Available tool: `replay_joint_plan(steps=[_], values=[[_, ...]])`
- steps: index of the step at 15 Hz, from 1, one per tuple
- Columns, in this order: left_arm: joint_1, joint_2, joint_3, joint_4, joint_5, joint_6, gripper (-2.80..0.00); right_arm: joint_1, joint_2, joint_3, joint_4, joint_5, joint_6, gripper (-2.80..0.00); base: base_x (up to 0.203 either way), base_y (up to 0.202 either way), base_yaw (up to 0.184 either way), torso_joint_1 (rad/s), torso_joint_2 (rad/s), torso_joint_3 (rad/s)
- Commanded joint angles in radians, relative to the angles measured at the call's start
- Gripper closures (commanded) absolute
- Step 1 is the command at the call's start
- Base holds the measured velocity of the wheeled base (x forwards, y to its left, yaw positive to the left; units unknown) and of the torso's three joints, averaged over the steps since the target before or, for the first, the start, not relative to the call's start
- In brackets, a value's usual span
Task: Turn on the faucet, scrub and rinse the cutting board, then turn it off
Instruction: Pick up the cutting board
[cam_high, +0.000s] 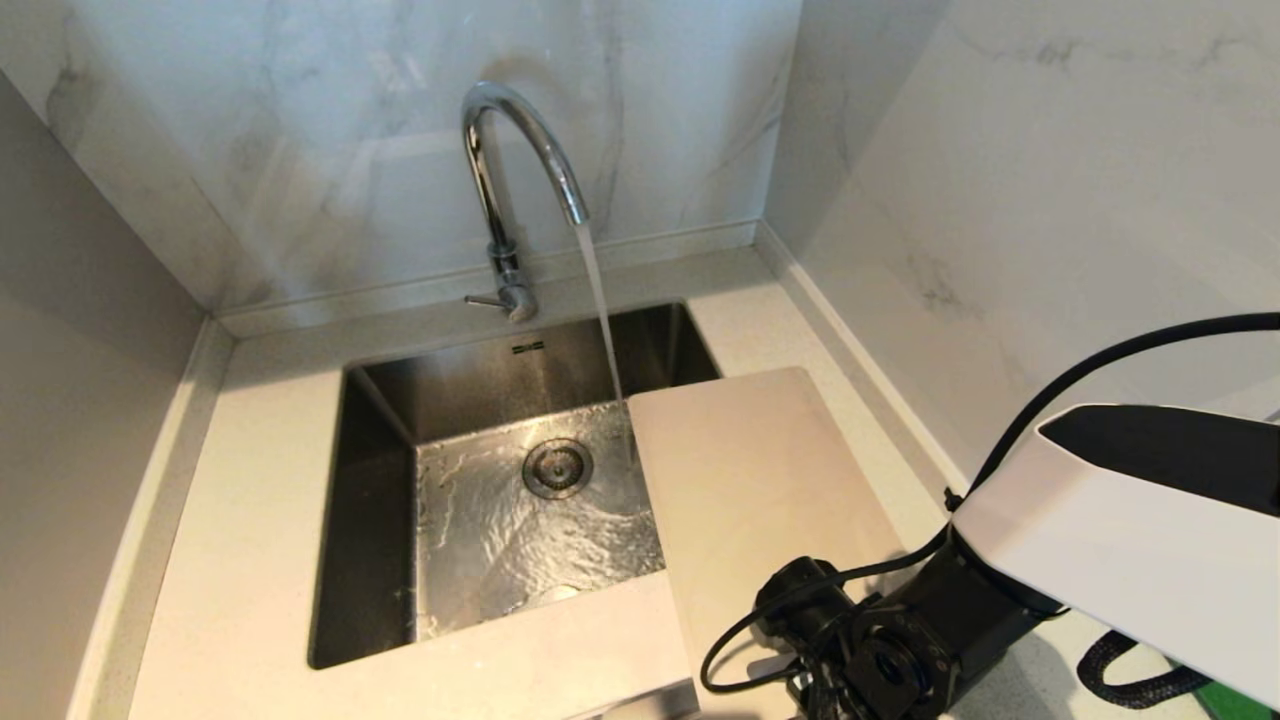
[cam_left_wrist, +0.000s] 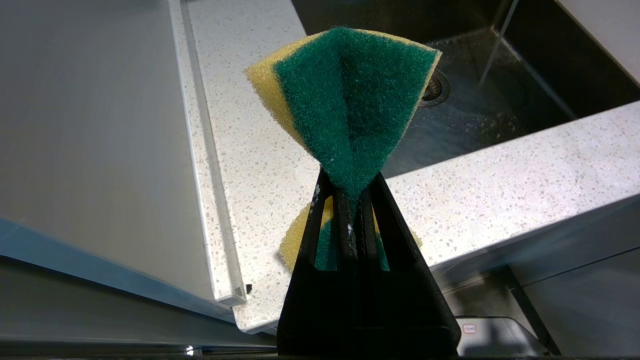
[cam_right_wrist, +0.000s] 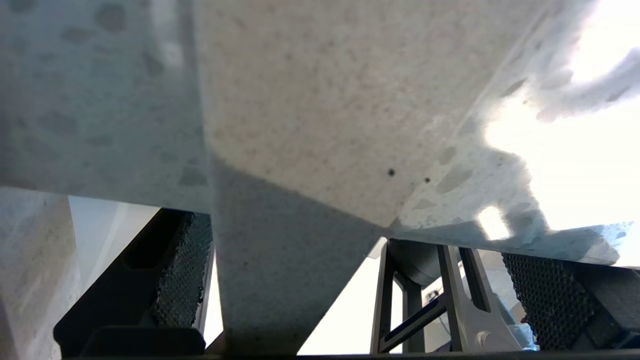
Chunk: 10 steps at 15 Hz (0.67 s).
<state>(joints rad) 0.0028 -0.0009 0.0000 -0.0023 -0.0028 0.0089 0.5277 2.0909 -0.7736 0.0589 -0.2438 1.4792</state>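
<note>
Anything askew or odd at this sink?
The cutting board lies skewed, one end overhanging the sink, and the faucet stream lands beside it in the basin, not on it. Nothing spilled or damaged.

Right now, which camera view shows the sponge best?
The left wrist view: the green-and-yellow sponge fills its center, pinched and folded between the left gripper's shut fingers. The head view shows none of it, nor does the right wrist view, which is filled by the cutting board.
</note>
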Motion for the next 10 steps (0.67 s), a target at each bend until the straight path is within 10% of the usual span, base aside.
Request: replay_joint_plan(steps=[1,2,3,10], values=[[0.000,-0.001,0.003,0.000,0.000,-0.001,0.00,0.000,0.003,-0.001,-0.002,-0.003,0.010,-2.80,0.000,0.000,0.000,0.000,0.00,0.000],[0.000,-0.001,0.003,-0.001,0.000,0.000,0.00,0.000,0.005,-0.001,-0.002,-0.006,0.010,-2.80,0.000,0.000,0.000,0.000,0.00,0.000],[0.000,-0.001,0.003,-0.001,0.000,-0.001,0.00,0.001,0.008,-0.001,-0.002,-0.019,0.012,0.00,0.000,0.000,0.000,0.000,0.00,0.000],[0.000,-0.001,0.003,0.001,0.000,0.000,0.00,0.004,0.012,-0.007,-0.002,-0.023,0.029,0.00,0.000,0.000,0.000,0.000,0.00,0.000]])
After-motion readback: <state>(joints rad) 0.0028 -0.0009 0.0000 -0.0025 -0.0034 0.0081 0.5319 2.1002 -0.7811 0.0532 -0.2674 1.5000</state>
